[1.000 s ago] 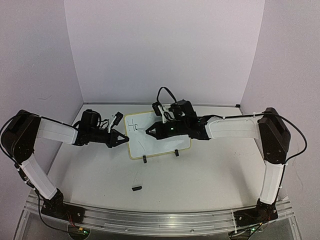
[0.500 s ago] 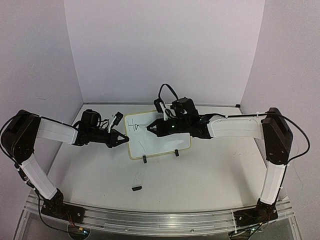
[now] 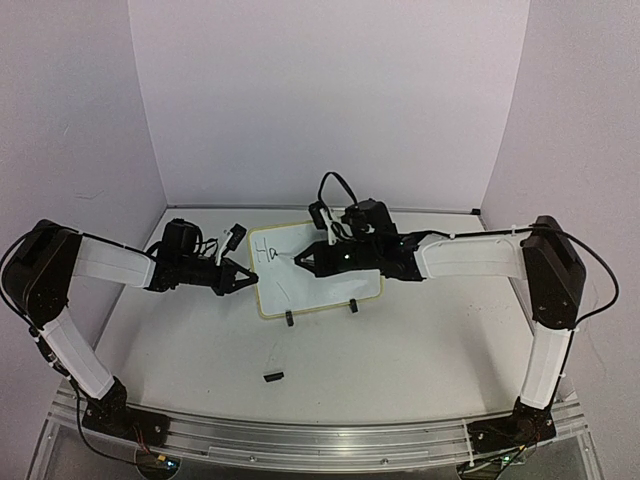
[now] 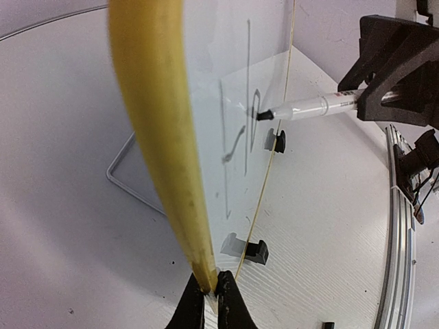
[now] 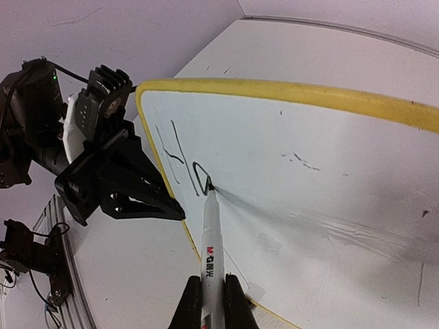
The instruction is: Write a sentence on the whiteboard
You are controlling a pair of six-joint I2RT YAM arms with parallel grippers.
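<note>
You have the whiteboard [image 3: 325,290] standing tilted on its two black clip feet [image 3: 290,319] near the far edge of the bench [image 3: 400,350], roughly midway between the left and right edges. Your left end effector [image 3: 247,279] is clamped on the board's yellow left rim, with its fingers pinched together on the edge. Your right end effector [image 3: 302,262] reaches in from the right-edge side and is closed around a white marker [image 5: 208,236]. The marker's black tip touches the board's upper left area. Of the sentence [image 5: 184,164], you can read only "Ha", in thin black strokes near the board's top left corner. A small black piece [image 3: 272,376] lies nearer the bench's front edge, well apart from the board.
</note>
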